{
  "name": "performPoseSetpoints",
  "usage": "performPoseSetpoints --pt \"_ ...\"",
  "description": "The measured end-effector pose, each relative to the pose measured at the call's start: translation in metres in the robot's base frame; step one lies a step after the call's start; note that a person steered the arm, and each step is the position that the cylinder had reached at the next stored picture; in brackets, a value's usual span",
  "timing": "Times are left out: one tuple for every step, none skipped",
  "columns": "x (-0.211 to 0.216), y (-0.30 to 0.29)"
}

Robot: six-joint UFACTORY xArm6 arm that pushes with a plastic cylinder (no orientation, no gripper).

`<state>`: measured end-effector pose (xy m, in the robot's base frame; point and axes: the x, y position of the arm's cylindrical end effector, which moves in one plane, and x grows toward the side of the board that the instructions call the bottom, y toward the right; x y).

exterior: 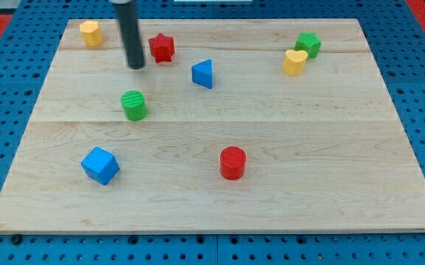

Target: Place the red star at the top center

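A: Where is the tip [135, 66] recorded?
B: It is seen at the far left of the worktop [212, 199], just left of the red star [161, 48] and slightly nearer than it. Whether contact is made cannot be told; a thin gap seems to show.

A: Tool state?
B: No grasping tool is carried; only a straight dark rod is seen, so nothing is clenched or released.

A: Position of the red star?
B: It is logged in the far row, left of centre. A yellow block [90, 33], shape unclear, is placed at the far left corner, on the other side of the rod.

A: Other blocks?
B: A blue triangular block [203, 73] is noted right of the star and nearer. A green cylinder [133, 105] is set near the tip, on its near side. A blue cube [99, 165] is at near left, a red cylinder [233, 163] near centre. At far right, a yellow heart-like block [294, 62] is touching or just beside a green block [308, 44].
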<state>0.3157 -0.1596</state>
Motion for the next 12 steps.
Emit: performPoseSetpoints --pt "-0.035 0.031" --pt "-0.055 0.095" --pt "-0.073 0.123" --pt "-0.050 0.103" --pt "-0.031 0.118" --pt "-0.028 0.160" --pt "-0.042 0.173" --pt "-0.070 0.152" --pt "-0.066 0.164" --pt "-0.061 0.164" --pt "-0.061 0.170" --pt "-0.033 0.174"
